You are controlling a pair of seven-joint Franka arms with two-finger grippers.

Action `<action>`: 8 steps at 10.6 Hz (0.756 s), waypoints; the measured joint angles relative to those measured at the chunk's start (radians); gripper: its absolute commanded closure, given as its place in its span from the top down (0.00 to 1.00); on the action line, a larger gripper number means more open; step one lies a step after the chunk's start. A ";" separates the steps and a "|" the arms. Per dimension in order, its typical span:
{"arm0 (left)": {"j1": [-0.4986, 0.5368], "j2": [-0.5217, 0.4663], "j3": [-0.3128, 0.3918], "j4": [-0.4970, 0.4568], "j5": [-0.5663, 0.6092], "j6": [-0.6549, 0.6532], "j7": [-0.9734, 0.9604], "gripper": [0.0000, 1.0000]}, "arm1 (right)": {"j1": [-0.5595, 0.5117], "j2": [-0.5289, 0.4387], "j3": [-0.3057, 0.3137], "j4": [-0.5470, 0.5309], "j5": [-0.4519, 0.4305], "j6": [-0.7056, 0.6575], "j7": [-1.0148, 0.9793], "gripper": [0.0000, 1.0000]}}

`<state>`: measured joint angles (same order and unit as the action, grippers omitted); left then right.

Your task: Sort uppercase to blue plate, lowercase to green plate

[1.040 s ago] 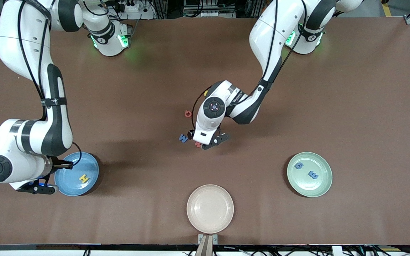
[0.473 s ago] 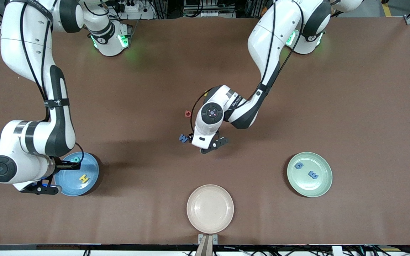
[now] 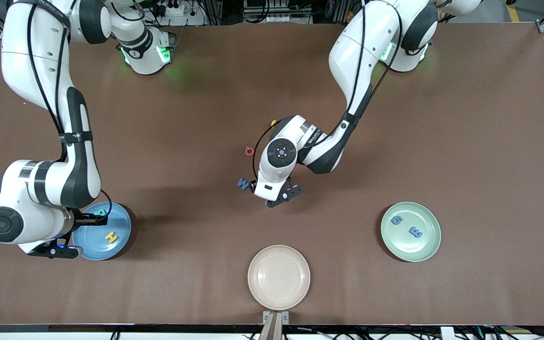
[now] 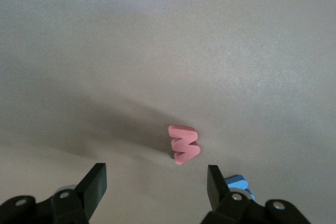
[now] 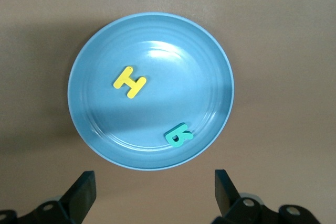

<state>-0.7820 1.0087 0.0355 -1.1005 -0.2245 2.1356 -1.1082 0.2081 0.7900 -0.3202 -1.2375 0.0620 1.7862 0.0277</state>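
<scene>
The blue plate lies toward the right arm's end of the table. On it are a yellow H and a teal R. My right gripper hangs open and empty above the plate's edge, with the R by the rim closest to it. Mid-table, my left gripper is open and low over the red w, which lies just ahead of its fingertips and is hidden in the front view. Close by are a blue M and a red Q. The green plate holds a blue g and a blue m.
A beige plate sits at the table edge nearest the front camera, midway between the two coloured plates. A tiny yellow piece peeks out from under the left arm's wrist.
My right gripper opened and the teal R now lies on the blue plate. My left gripper moved over the red w, covering it in the front view.
</scene>
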 measured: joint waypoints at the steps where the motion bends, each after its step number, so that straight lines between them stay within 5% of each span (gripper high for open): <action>1: 0.000 0.009 0.003 0.012 0.000 0.000 0.001 0.84 | 0.000 0.000 0.001 -0.013 0.000 0.008 0.000 1.00; 8: 0.000 0.059 0.012 0.079 0.000 0.000 0.002 0.81 | 0.007 0.000 0.008 -0.091 0.000 0.066 0.000 1.00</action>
<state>-0.7817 1.0682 0.0470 -1.0217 -0.2245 2.1355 -1.1065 0.2148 0.7897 -0.3126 -1.3289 0.0623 1.8518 0.0277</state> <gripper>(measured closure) 0.176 0.000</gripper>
